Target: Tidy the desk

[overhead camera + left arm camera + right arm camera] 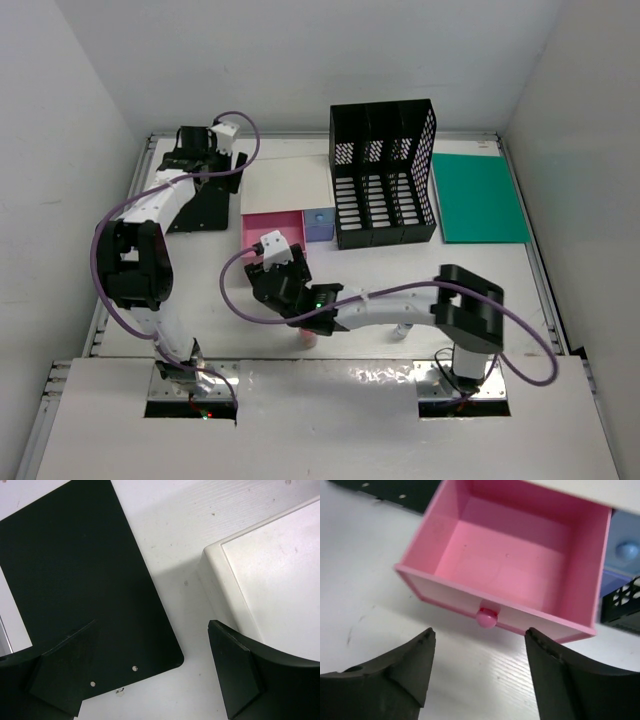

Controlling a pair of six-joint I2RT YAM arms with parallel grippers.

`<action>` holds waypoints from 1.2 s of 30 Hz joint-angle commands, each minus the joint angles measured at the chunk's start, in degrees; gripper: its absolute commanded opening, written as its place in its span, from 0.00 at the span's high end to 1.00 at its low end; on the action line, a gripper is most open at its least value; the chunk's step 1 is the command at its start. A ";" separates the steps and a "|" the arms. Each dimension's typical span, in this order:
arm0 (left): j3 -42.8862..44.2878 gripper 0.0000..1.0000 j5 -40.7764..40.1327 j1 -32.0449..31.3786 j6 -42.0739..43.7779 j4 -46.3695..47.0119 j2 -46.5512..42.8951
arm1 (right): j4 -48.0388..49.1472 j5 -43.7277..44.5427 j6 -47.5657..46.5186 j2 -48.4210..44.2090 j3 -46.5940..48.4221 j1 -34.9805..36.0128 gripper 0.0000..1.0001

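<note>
Plain white walls [300,60] close in three sides of the large, flat, matte-white rectangular table [560,275] with its thin grey metal rim, which fills the middle of the top view from the arm bases to the far wall.

On the table, near its middle and towards the far side, sits a small white-topped drawer box [280,570]. Its pink plastic drawer [445,597] stands open towards the arms and shows a bare pink floor, with a round pink knob [486,617] at the centre of its front. Beside it, on the right, is a pale blue drawer [625,550], shut, with a blue knob.

Just right of the box stands an upright black perforated file rack [385,175] with three compartments. A flat teal-green rectangular board [480,198] lies right of that, close beside it. Left of the box lies a flat black rectangular board [75,580] with rounded corners, apart from the box by a strip of bare table.

The right jaws hang just in front of the pink knob, set well apart with nothing between them and touching neither knob nor drawer. The left jaws are spread wide above the gap between the black board and the box's corner, holding nothing. A small pinkish thing [308,338] shows under the right arm, too hidden to identify.
</note>
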 commanded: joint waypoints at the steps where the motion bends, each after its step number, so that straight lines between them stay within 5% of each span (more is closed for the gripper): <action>1: 2.28 0.12 0.77 0.44 -0.10 0.14 -1.91 | -7.60 -8.00 -6.66 -10.56 1.06 0.52 0.23; 2: 2.63 0.12 1.11 0.53 -0.10 -0.21 -1.91 | -9.19 -10.02 -8.34 -12.51 1.14 0.60 0.19; 3: 2.89 0.12 1.29 0.44 -0.19 -0.38 -2.09 | -11.91 -12.05 -9.75 -14.36 1.32 0.52 0.02; 7: 3.68 0.12 3.31 0.44 0.07 -1.53 -3.40 | -34.18 -27.05 -15.37 -18.86 5.62 0.52 0.01; 10: 3.77 0.12 6.73 0.44 1.12 -2.75 -6.30 | -41.62 -32.52 -17.39 -18.07 4.93 0.78 0.01; 14: 3.16 0.11 11.04 0.35 3.15 -6.53 -10.61 | -36.73 -41.85 -20.48 -18.42 -0.51 0.69 0.01; 24: -2.11 0.06 12.45 0.35 8.86 -16.20 -19.75 | -33.82 -43.88 -22.59 -12.81 -4.39 0.69 0.04; 25: -3.07 0.06 13.24 0.35 9.56 -17.69 -20.54 | -33.99 -44.06 -22.68 -12.01 -3.87 0.69 0.09; 29: -4.31 0.05 20.70 0.35 15.08 -22.79 -24.93 | -35.92 -45.73 -22.68 -10.24 -2.29 0.60 0.75; 32: -5.01 0.05 25.36 0.35 19.14 -26.48 -27.75 | -37.94 -45.55 -22.51 -12.35 -1.58 0.60 1.00; 36: -5.10 0.05 30.12 0.35 24.50 -29.56 -31.35 | -39.18 -46.17 -22.59 -18.58 2.26 -0.27 1.00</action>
